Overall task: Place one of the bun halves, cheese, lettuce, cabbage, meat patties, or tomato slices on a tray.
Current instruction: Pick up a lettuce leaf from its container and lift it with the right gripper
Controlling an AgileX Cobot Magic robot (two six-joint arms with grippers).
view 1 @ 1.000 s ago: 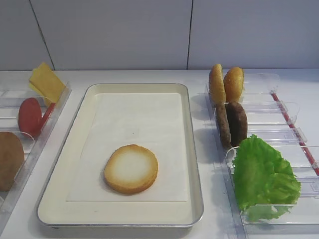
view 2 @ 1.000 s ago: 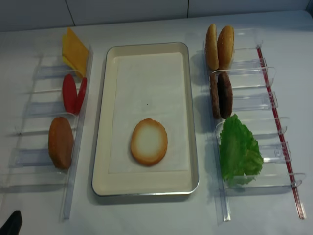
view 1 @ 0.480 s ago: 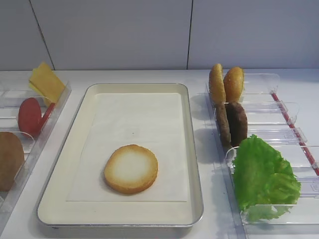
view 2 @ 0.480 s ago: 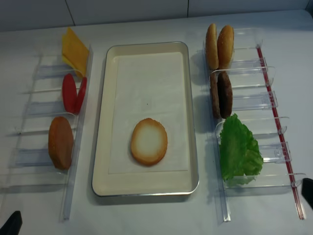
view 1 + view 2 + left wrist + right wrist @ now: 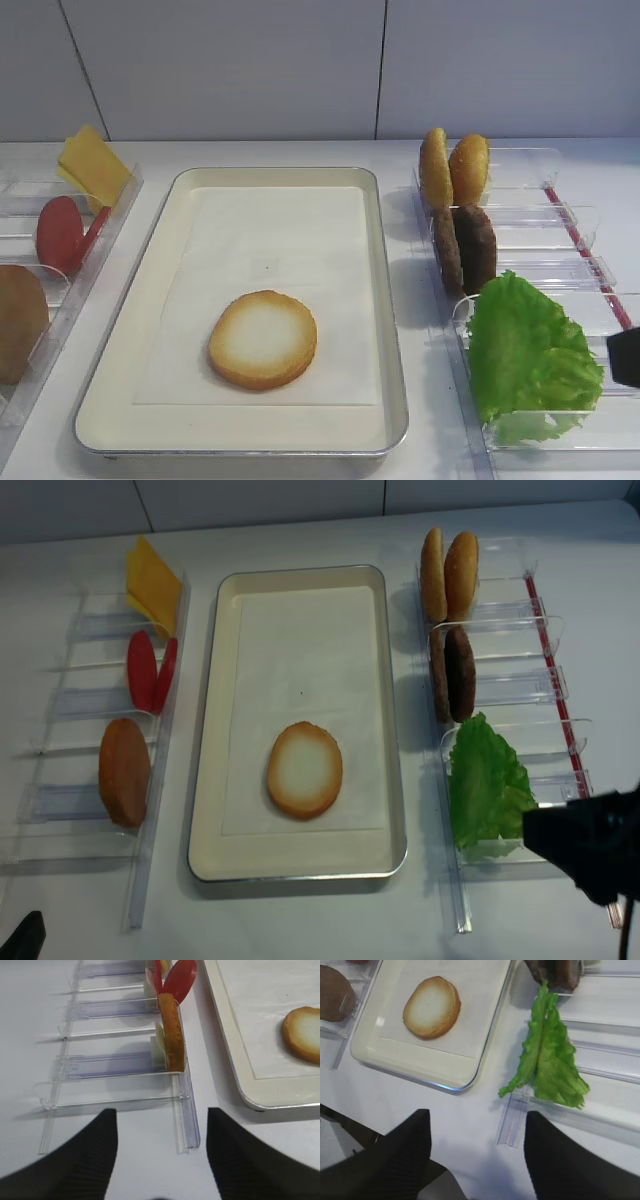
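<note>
We are looking down on a white desk (image 5: 320, 920) that is carrying everything. The tray (image 5: 208, 730) is sitting in the middle of it, lined with white paper, and one bun half (image 5: 304, 769) is lying flat on the liner, pale cut face up, toward the near end.

Clear plastic racks are flanking the tray. The right rack (image 5: 520, 680) is holding, from far to near, two more buns (image 5: 449, 574) standing on edge, then two patties (image 5: 452, 674) on edge, then the lettuce (image 5: 486, 790) leaning upright in its slot. The left rack (image 5: 80, 700) is holding the cheese (image 5: 152, 583) at the far end, two tomato slices (image 5: 150, 671) upright in the next slot, and a brown bun (image 5: 124, 771) on edge nearest us.

Our right hand (image 5: 477, 1155) is hanging just beside the lettuce on its outer side; in the overhead view its dark body is showing at the right edge, next to the leaf. In the right wrist view its two fingers (image 5: 405, 1155) are standing well apart with nothing between them, framing the desk, the near tray corner and the lettuce beyond.

Our left hand (image 5: 161, 1155) is hovering over bare desk near the left rack. Its fingers (image 5: 90, 1160) are also spread, gripping nothing, and only a dark tip is showing at the overhead view's bottom left corner.
</note>
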